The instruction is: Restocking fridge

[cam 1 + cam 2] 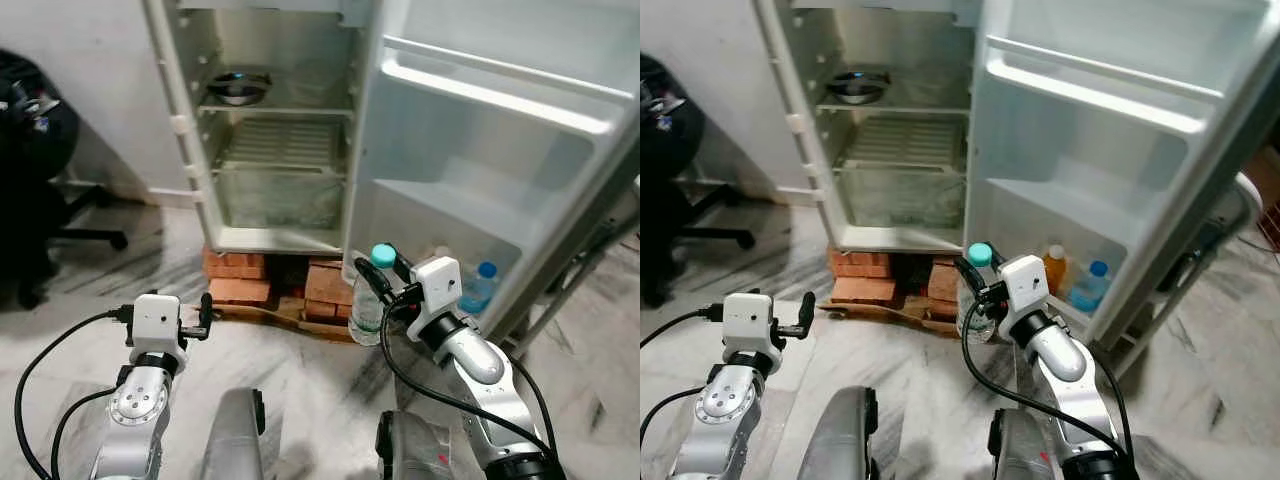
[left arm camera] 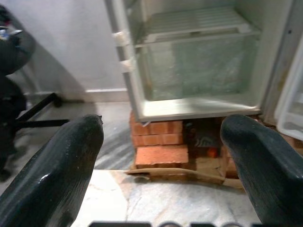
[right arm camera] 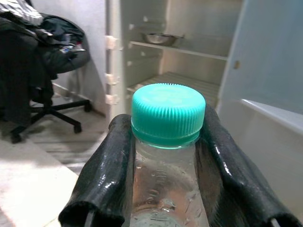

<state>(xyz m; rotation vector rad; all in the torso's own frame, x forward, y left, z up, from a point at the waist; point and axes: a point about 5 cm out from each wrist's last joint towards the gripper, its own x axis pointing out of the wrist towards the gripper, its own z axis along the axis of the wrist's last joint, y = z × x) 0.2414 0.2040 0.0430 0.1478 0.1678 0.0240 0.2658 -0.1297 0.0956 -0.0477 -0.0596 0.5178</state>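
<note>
One bottle gripped, ready for the fridge

Right end effector (image 1: 381, 282) clamps a clear bottle (image 1: 367, 310) just under its teal cap (image 3: 168, 112), keeping it upright for shelving. Ahead of it stands the open fridge (image 1: 280, 130); just beyond, two bottles (image 1: 1072, 279) already sit in the door shelf. Left end effector (image 2: 165, 156) hangs spread wide, empty. One bowl (image 1: 238, 87) sits inside.

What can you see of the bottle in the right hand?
The bottle is clear plastic with a ribbed teal cap, screwed on. It stands upright, held off the floor in front of the open fridge door. The right hand grips it just under the cap, one black finger pressed on each side. Its fill level cannot be told.
</note>
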